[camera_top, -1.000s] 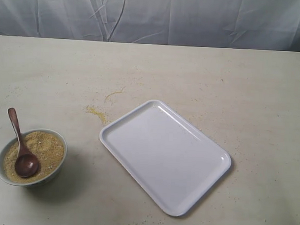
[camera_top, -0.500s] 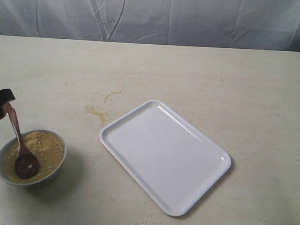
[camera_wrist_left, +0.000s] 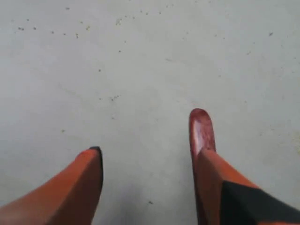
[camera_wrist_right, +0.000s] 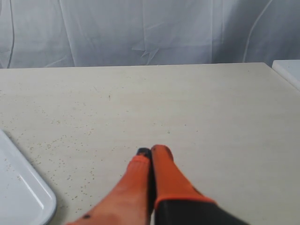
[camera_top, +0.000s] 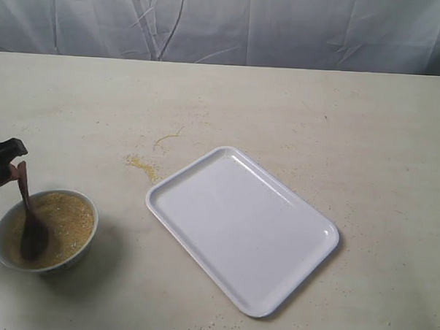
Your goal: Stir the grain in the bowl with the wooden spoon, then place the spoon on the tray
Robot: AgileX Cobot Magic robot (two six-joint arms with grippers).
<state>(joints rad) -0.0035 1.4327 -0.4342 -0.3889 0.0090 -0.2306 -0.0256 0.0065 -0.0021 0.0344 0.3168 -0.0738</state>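
at the left edge of the bench: left end effector released, fingers spread wide. wooden spoon handle tip touching one finger only, not pinched. spoon head sunk in the grain inside the bowl, handle leaning up and out toward the end effector.

judged step: taking hold of the handle, stirring not yet begun.
- close squarely on the handle near its top; confirm no slip before any sweep.
- stir in slow, small circles, head low, clear of the rim; grain close to rim level, so likely to spill.
- avoid side push on the wall; small bowl, probably easy to shove.

tray well apart to the right, bare.

right end effector clenched on nothing, hovering over plain bench beside a tray corner.

scattered grains between bowl and tray. pale, matt bench top. creased white cloth behind.
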